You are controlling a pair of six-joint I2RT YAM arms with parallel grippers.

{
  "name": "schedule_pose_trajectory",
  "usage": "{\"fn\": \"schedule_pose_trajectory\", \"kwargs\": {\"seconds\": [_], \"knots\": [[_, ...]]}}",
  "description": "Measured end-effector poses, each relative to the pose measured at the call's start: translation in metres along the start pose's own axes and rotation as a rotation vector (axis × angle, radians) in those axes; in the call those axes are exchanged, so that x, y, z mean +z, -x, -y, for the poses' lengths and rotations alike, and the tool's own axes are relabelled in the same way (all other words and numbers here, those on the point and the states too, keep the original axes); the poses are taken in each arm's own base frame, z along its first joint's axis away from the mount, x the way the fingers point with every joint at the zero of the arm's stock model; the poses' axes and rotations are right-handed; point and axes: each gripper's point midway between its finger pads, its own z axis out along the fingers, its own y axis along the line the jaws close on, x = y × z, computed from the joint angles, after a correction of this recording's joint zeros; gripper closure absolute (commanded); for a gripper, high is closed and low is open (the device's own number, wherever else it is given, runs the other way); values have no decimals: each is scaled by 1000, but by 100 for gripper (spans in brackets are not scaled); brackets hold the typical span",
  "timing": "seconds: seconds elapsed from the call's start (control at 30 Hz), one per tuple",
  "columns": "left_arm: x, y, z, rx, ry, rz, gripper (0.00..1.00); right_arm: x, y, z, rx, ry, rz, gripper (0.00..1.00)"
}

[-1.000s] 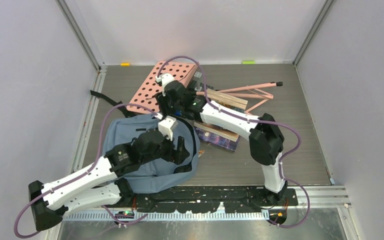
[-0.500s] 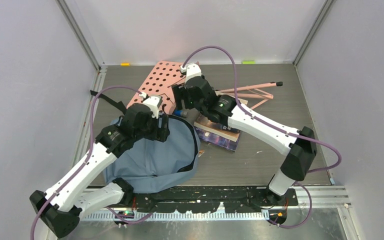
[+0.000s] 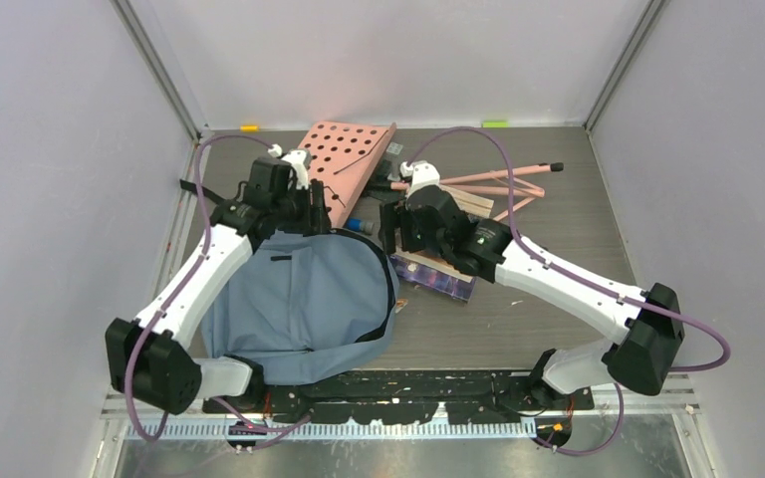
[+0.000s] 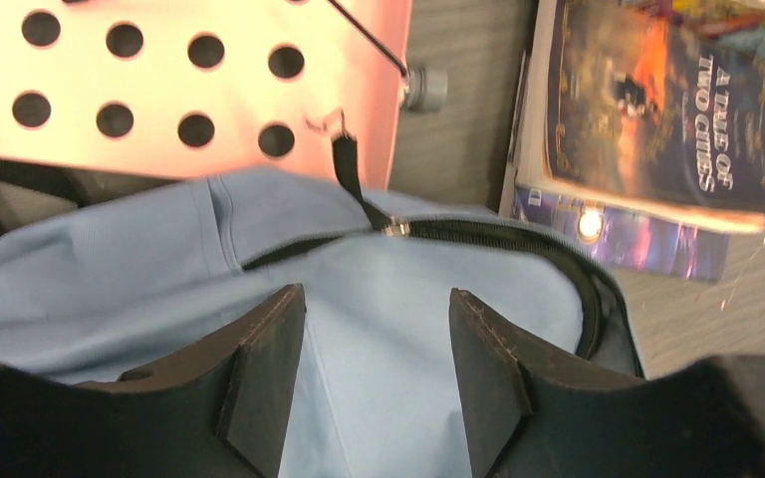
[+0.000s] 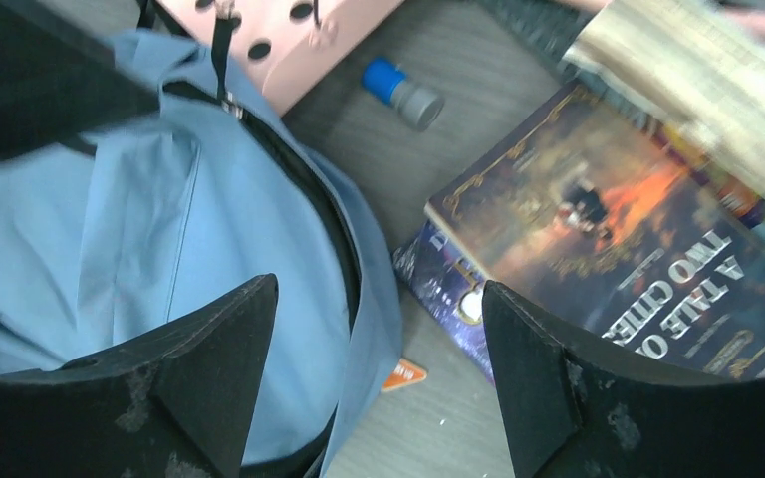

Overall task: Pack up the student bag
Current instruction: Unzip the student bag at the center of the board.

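**Item:** student bag (image 3: 299,299), lying flat on the desk (image 3: 548,309).
**Appearance:** soft dusty blue-grey fabric, rounded and slack. A black zipper runs round its rim, and the zipper pull (image 4: 354,179) points away from the bag.
**Around the bag:**
- pink perforated board (image 3: 344,159) touching its far edge
- blue-capped tube (image 5: 403,93) just beyond that edge
- book (image 5: 618,259) just beside its right rim

**Left end effector** (image 4: 376,329): released, empty, over the bag's far edge near the zipper pull.
**Right end effector** (image 5: 379,299): released, spread wide, empty, above the bag's right rim and the book.
**Step, as judged:** opening the bag. Nothing shows inside it, and how far it is unzipped cannot be told.
**Next move calls for:** a pinch on the pull while the fabric is steadied.
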Motion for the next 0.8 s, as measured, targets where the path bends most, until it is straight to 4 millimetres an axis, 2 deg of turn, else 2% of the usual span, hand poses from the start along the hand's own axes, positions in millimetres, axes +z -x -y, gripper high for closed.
{"fn": "schedule_pose_trajectory", "kwargs": {"seconds": [0.1, 0.17, 0.3, 0.47, 0.7, 0.8], "knots": [[18, 12, -7, -62, -12, 4, 42, 1, -24, -4, 22, 31, -60, 23], [29, 11, -10, -93, -16, -17, 41, 3, -43, -9, 29, 50, -109, 25], [47, 8, -11, -126, -26, -63, 45, 9, -68, -19, 29, 69, -177, 29], [60, 15, -12, -132, -27, -76, 55, 15, -86, -26, 26, 70, -225, 42], [67, 17, -15, -132, -21, -84, 63, 24, -102, -25, 14, 34, -258, 49], [68, 17, -15, -131, -20, -86, 71, 26, -108, -21, 5, 10, -270, 54]]}}
